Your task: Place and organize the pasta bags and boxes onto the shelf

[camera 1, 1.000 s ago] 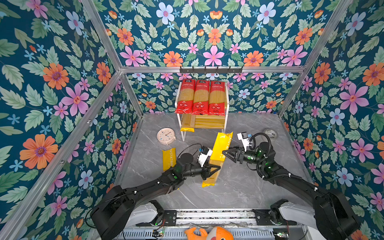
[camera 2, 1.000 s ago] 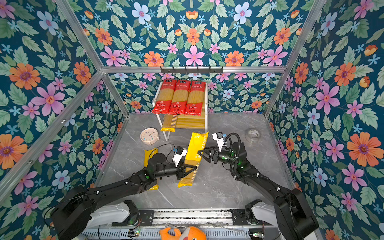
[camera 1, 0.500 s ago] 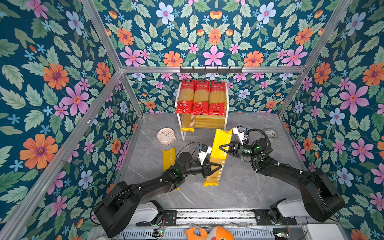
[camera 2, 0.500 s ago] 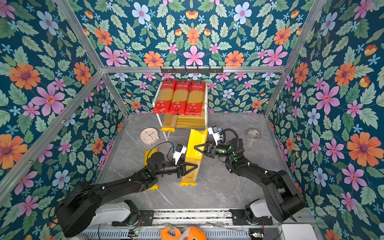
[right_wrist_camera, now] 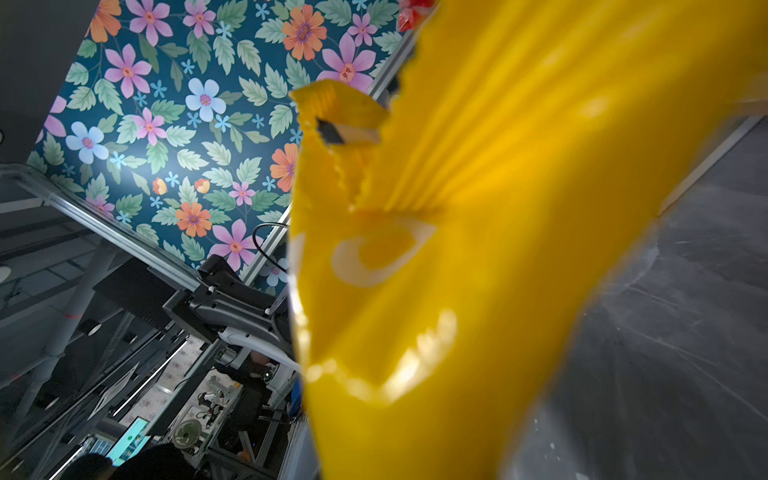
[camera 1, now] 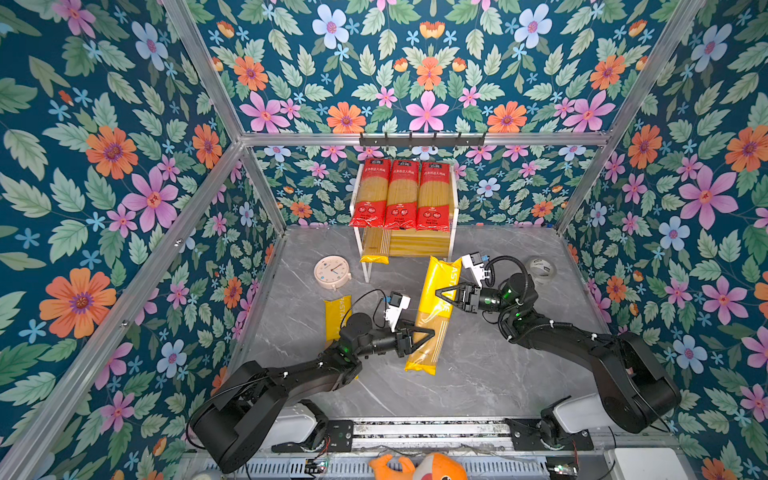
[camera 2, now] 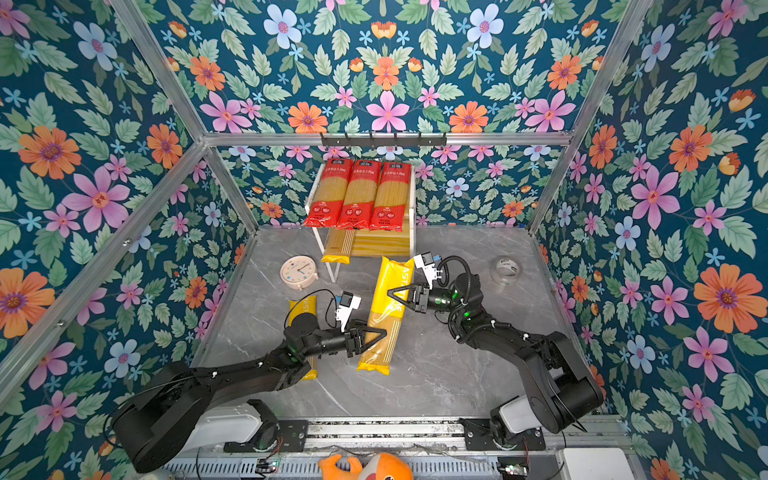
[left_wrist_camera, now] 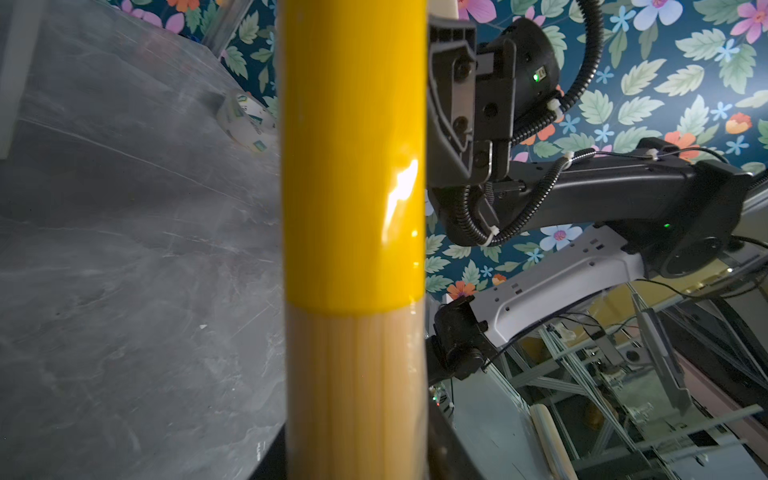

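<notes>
Top view: yellow packet (camera 1: 439,275) in right gripper (camera 1: 439,292).

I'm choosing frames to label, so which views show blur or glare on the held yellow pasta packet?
Right wrist view: the yellow packet is close and blurred; left wrist view: somewhat blurred, with a bright glare streak; both top views: sharp, evenly lit.

Both top views are lit brightly and evenly from overhead, and everything in them is rendered sharp. Only soft, short shadows are thrown onto the grey bench (camera 1: 478,386) beneath the arms. The left wrist view is dimmer, and a white streak of glare is caught on the yellow packet (left_wrist_camera: 353,232). In the right wrist view that packet is smeared out of focus close to the lens, while the wallpaper (right_wrist_camera: 166,124) behind is kept crisp.
</notes>
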